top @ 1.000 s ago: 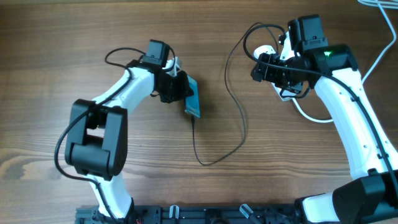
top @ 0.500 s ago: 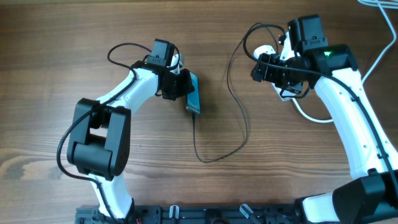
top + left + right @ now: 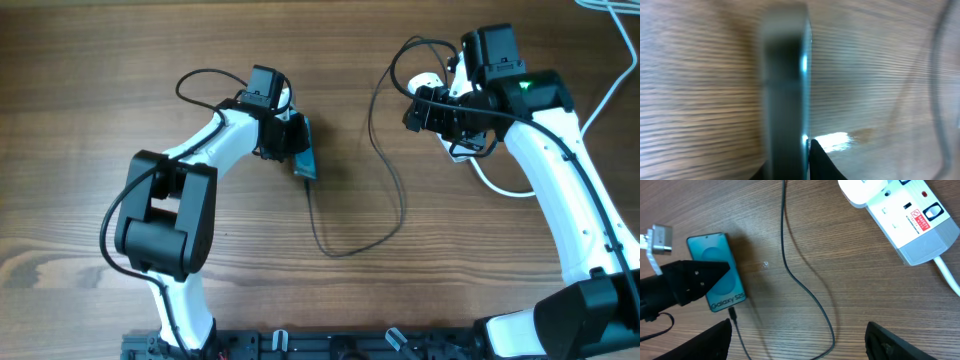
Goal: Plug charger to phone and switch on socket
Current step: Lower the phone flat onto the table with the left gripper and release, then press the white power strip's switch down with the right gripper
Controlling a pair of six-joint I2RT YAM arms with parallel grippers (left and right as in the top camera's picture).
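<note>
The phone (image 3: 307, 160) with its teal screen is held on edge by my left gripper (image 3: 290, 140), which is starting to open; it shows edge-on in the left wrist view (image 3: 785, 90). In the right wrist view the phone (image 3: 720, 260) has the charger's connector tip (image 3: 733, 314) at its bottom edge. The thin black charger cable (image 3: 345, 250) loops across the table toward the right arm, where its far end is hidden. The white socket (image 3: 910, 220) with red switch marks lies just ahead of my right gripper (image 3: 800, 350), which is open and empty above the table.
A white block (image 3: 860, 192) sits on the socket's left end. The socket's thick white cord (image 3: 500, 187) curves out under the right arm. More white cord (image 3: 610, 70) runs off the table's far right edge.
My left gripper has shifted slightly with the phone, turning it a little. The cable loop has spread slightly to the right. The right arm has not moved.
</note>
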